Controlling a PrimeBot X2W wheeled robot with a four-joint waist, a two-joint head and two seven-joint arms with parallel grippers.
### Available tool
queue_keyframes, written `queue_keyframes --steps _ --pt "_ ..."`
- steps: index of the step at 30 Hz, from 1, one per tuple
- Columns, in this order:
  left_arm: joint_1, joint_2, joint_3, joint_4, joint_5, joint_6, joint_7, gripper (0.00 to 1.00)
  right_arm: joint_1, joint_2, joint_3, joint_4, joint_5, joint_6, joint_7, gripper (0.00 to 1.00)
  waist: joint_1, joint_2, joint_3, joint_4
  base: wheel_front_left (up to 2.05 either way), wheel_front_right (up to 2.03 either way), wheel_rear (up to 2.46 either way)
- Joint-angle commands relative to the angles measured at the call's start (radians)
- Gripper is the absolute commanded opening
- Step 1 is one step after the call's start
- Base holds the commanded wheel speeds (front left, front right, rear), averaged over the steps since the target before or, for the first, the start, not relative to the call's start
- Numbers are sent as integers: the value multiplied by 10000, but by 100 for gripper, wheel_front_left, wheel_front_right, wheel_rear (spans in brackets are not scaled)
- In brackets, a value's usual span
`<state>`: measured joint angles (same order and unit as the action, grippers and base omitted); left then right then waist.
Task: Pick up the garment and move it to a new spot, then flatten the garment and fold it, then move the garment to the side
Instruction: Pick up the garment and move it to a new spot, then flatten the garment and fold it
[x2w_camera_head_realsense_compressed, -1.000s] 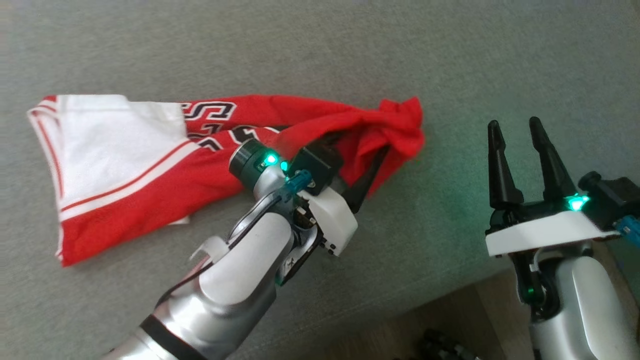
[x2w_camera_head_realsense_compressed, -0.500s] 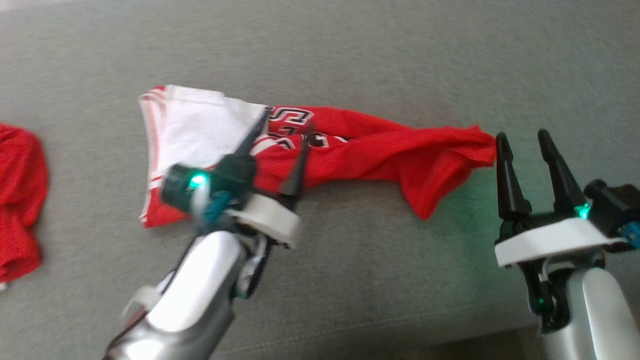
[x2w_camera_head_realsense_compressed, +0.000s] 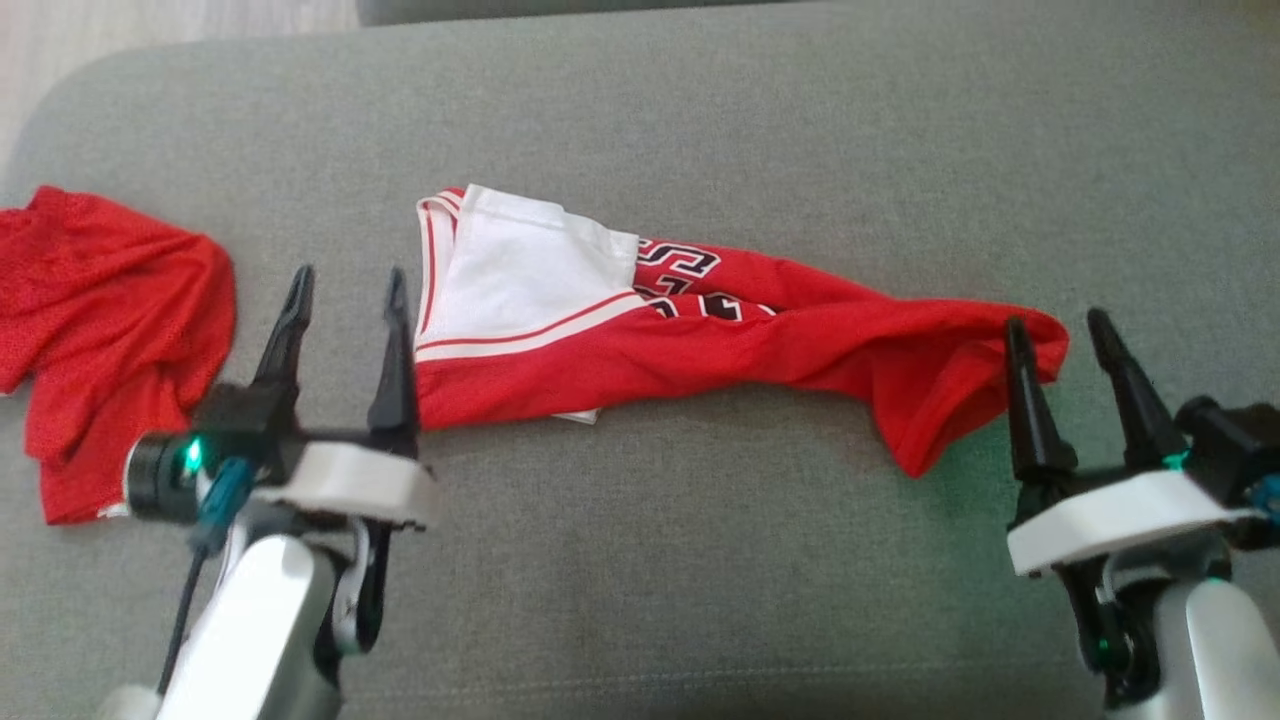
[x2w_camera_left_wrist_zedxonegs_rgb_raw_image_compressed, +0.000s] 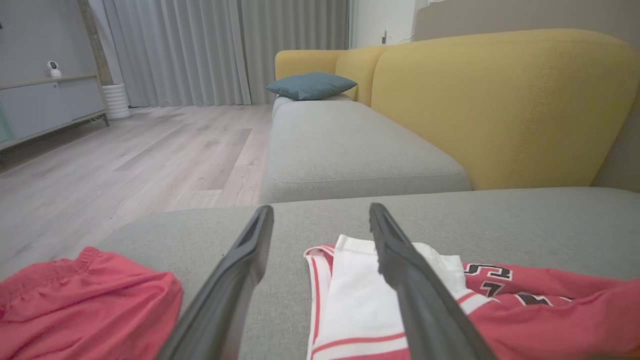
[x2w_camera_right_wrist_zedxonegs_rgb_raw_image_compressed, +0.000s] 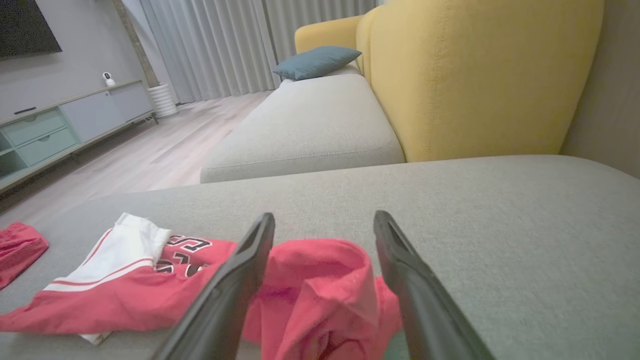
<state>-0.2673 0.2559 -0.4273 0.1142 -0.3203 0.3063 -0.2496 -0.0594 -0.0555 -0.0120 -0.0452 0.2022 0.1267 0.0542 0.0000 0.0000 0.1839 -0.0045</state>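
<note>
The red-and-white mesh jersey lies rumpled across the middle of the grey fabric sofa seat, seemingly light and limp, likely best pinched at its ends by the open, empty left claw and right claw.

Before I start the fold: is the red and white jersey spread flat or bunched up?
Bunched, not spread. The jersey lies as a rumpled strip on the grey cushion, white panel overlapping its lettering, right end crumpled.
</note>
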Motion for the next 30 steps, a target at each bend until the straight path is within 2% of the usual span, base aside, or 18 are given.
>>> queue_keyframes --steps 1,5,13,30 --pt "-25 328 621 -401 -19 -177 -120 100 31 -156 197 -388 -85 40 80 100 0 0 -165 51 0 0 0" --pt "421 385 887 -429 54 -493 -121 100 253 -148 213 -449 -106 40 191 100 0 0 -385 12 0 0 0" --pt "1010 344 999 -374 417 -786 -121 100 772 -93 258 -530 -116 40 380 100 0 0 -802 -99 0 0 0" --pt "1363 147 1228 -281 754 -992 -122 100 971 6 298 -635 -101 40 482 100 0 0 -943 -110 0 0 0"
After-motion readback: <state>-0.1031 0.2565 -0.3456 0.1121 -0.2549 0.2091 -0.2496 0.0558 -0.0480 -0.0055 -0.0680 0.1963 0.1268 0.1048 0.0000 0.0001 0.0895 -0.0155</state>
